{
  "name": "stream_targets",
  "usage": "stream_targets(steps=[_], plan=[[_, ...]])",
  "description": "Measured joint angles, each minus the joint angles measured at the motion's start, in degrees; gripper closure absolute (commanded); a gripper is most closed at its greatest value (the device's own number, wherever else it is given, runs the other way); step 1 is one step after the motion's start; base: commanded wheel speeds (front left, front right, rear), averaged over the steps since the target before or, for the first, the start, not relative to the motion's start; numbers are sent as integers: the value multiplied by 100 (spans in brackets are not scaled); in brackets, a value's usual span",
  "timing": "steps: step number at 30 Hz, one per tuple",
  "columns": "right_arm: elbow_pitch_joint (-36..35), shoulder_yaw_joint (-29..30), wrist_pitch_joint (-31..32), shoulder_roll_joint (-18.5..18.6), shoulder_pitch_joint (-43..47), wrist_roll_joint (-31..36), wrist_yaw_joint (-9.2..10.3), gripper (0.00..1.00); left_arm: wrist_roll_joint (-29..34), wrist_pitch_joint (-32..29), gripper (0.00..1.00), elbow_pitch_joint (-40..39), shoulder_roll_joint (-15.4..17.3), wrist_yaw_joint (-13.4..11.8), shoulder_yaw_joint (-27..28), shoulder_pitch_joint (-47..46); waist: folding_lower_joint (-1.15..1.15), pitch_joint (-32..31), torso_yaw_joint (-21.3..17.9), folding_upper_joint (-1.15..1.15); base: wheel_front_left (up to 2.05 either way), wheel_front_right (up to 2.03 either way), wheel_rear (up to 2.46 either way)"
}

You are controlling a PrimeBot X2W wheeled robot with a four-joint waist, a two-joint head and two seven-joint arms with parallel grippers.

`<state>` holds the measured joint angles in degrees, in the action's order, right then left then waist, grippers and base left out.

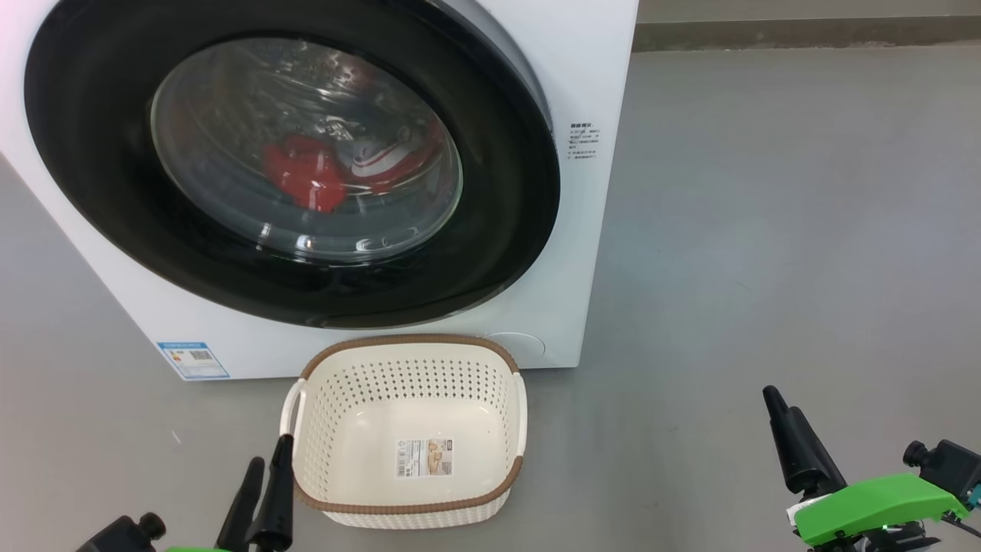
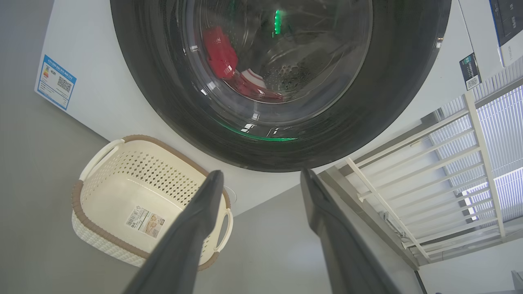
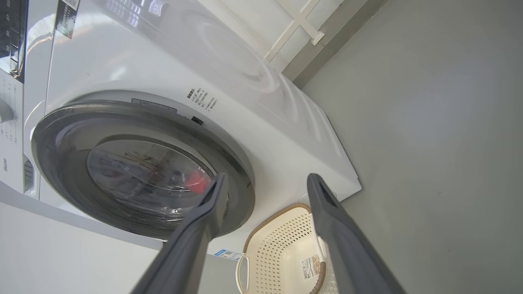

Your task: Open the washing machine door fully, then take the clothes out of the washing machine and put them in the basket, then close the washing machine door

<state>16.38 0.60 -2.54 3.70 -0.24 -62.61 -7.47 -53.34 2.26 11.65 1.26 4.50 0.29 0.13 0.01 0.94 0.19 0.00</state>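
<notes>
The white washing machine (image 1: 582, 253) stands on the floor, its glossy black washing machine door (image 1: 100, 192) covering the drum opening. Through the door's glass I see the red and white clothes (image 1: 306, 172) lying in the drum. The cream basket (image 1: 368, 383), brown-rimmed and with nothing in it, sits on the floor against the washer's front, just below the door. My left gripper (image 1: 270, 452) is open beside the basket's left handle. My right gripper (image 1: 782, 402) is open over bare floor, well right of the basket. Both wrist views show the door (image 2: 163, 102) (image 3: 61, 171), clothes (image 2: 220, 53) (image 3: 196, 181) and basket (image 2: 135, 171) (image 3: 282, 241) beyond open grippers (image 2: 260, 173) (image 3: 266, 176).
Grey floor (image 1: 766, 230) stretches to the right of the washer up to a wall base (image 1: 805, 34). A blue label (image 1: 193, 360) marks the washer's lower left corner. A white window frame (image 2: 429, 163) stands beyond the machine.
</notes>
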Motion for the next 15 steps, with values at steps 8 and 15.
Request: stream_targets(steps=[8, 15], plan=[[-64, -137, -134, 52, 0, 431, 1, 0, 560, 146, 0, -109, 3, -53, -48, 1, 0, 21, 11, 0, 0, 0, 0], [-99, -181, -254, 116, 0, 810, 0, 0, 1000, 274, 0, -202, 12, -104, -73, 4, 0, 13, 8, 0, 0, 0, 0]])
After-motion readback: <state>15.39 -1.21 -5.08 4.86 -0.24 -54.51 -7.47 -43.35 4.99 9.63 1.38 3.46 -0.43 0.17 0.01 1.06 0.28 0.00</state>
